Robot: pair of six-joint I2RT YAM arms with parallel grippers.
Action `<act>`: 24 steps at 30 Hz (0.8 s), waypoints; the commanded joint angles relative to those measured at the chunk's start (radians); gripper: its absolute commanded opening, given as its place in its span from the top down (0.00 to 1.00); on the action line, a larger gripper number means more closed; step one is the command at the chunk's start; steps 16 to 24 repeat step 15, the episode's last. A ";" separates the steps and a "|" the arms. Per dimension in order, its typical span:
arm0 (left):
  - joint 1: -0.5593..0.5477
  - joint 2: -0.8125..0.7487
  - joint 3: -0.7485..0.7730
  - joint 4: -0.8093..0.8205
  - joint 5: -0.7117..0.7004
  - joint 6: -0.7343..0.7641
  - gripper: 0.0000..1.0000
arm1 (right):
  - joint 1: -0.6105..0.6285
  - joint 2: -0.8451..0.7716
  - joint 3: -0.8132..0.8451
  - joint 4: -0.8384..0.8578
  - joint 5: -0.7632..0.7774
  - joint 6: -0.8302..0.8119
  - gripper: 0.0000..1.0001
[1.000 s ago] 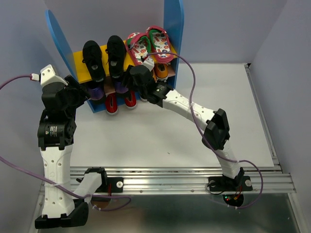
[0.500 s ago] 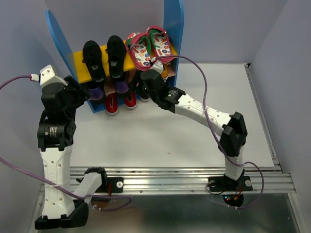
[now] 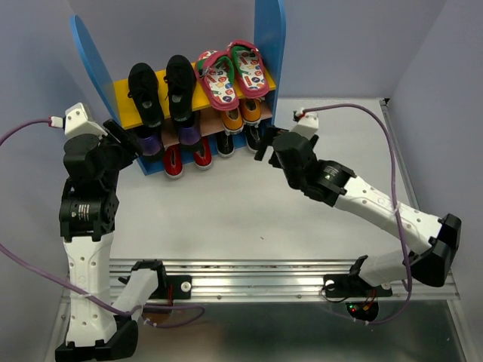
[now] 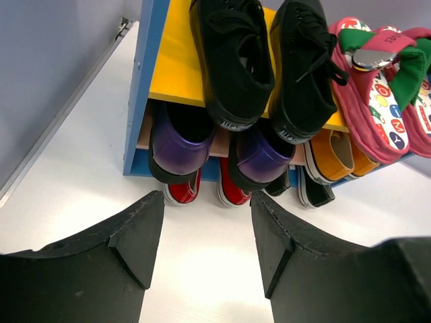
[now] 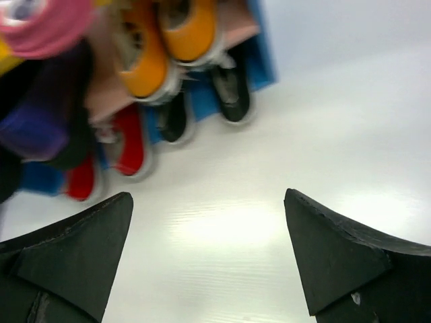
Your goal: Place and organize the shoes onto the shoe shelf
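The shoe shelf point(image 3: 269, 45) stands at the back with blue side panels and a yellow top board point(image 4: 172, 60). Black sneakers point(image 3: 162, 90) and pink flip-flops point(image 3: 230, 72) lie on the top board. On the lower board are purple loafers point(image 4: 178, 145) and orange shoes point(image 3: 241, 117). Red shoes point(image 3: 185, 158) and black shoes point(image 5: 232, 94) sit at table level under it. My left gripper point(image 4: 207, 208) hangs open and empty in front of the shelf's left half. My right gripper point(image 5: 209, 202) is wide open and empty, a little off the shelf's right front corner.
The white table point(image 3: 249, 211) runs from the shelf to a metal rail point(image 3: 272, 271) at the near edge. Purple walls close in both sides and the back. A purple cable point(image 3: 377, 121) arcs over the right arm.
My right arm has drawn back from the shelf's lower board toward the right and its jaws have opened wide. The orange shoes now show on the lower board. The left arm is still.
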 commanded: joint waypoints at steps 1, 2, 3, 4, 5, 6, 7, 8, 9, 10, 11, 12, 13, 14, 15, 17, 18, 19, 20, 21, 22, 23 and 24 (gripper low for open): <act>0.000 -0.029 0.014 0.084 0.031 0.055 0.35 | 0.001 -0.138 -0.121 -0.233 0.325 0.082 0.00; 0.000 -0.018 0.018 0.080 0.031 0.060 0.35 | 0.001 -0.168 -0.153 -0.295 0.349 0.108 0.00; 0.000 -0.012 0.026 0.072 0.028 0.068 0.34 | 0.001 -0.195 -0.209 -0.319 0.363 0.161 0.00; 0.000 -0.007 0.029 0.072 0.028 0.075 0.34 | 0.001 -0.223 -0.237 -0.337 0.375 0.178 0.00; 0.000 -0.006 0.028 0.074 0.031 0.087 0.33 | 0.001 -0.276 -0.260 -0.368 0.369 0.192 0.00; 0.000 -0.007 0.019 0.081 0.038 0.091 0.32 | 0.001 -0.301 -0.294 -0.385 0.363 0.230 0.00; 0.000 -0.010 0.011 0.086 0.046 0.095 0.32 | 0.001 -0.323 -0.307 -0.406 0.360 0.255 0.00; 0.000 -0.021 0.006 0.092 0.055 0.098 0.32 | 0.001 -0.356 -0.317 -0.452 0.360 0.307 0.00; 0.000 -0.029 0.000 0.098 0.063 0.098 0.32 | 0.001 -0.369 -0.325 -0.477 0.361 0.333 0.00; 0.000 -0.033 -0.011 0.106 0.075 0.098 0.32 | 0.001 -0.381 -0.343 -0.500 0.363 0.356 0.00; 0.000 -0.039 -0.015 0.109 0.077 0.098 0.32 | 0.001 -0.390 -0.353 -0.514 0.364 0.367 0.00; 0.000 -0.052 -0.020 0.110 0.074 0.097 0.32 | 0.001 -0.403 -0.360 -0.537 0.367 0.391 0.00; 0.000 -0.056 -0.032 0.110 0.058 0.094 0.32 | 0.001 -0.407 -0.374 -0.549 0.369 0.407 0.00; 0.000 -0.064 -0.035 0.110 0.049 0.091 0.32 | 0.001 -0.409 -0.379 -0.563 0.371 0.418 0.00; 0.000 -0.068 -0.038 0.109 0.043 0.088 0.32 | 0.001 -0.409 -0.382 -0.566 0.371 0.422 0.00; 0.000 -0.068 -0.038 0.109 0.043 0.088 0.32 | 0.001 -0.409 -0.382 -0.566 0.371 0.422 0.00; 0.000 -0.068 -0.038 0.109 0.043 0.088 0.32 | 0.001 -0.409 -0.382 -0.566 0.371 0.422 0.00; 0.000 -0.068 -0.038 0.109 0.043 0.088 0.32 | 0.001 -0.409 -0.382 -0.566 0.371 0.422 0.00; 0.000 -0.068 -0.038 0.109 0.043 0.088 0.32 | 0.001 -0.409 -0.382 -0.566 0.371 0.422 0.00; 0.000 -0.068 -0.038 0.109 0.043 0.088 0.32 | 0.001 -0.409 -0.382 -0.566 0.371 0.422 0.00; 0.000 -0.068 -0.038 0.109 0.043 0.088 0.32 | 0.001 -0.409 -0.382 -0.566 0.371 0.422 0.00; 0.000 -0.068 -0.038 0.109 0.043 0.088 0.32 | 0.001 -0.409 -0.382 -0.566 0.371 0.422 0.00; 0.000 -0.068 -0.038 0.109 0.043 0.088 0.32 | 0.001 -0.409 -0.382 -0.566 0.371 0.422 0.00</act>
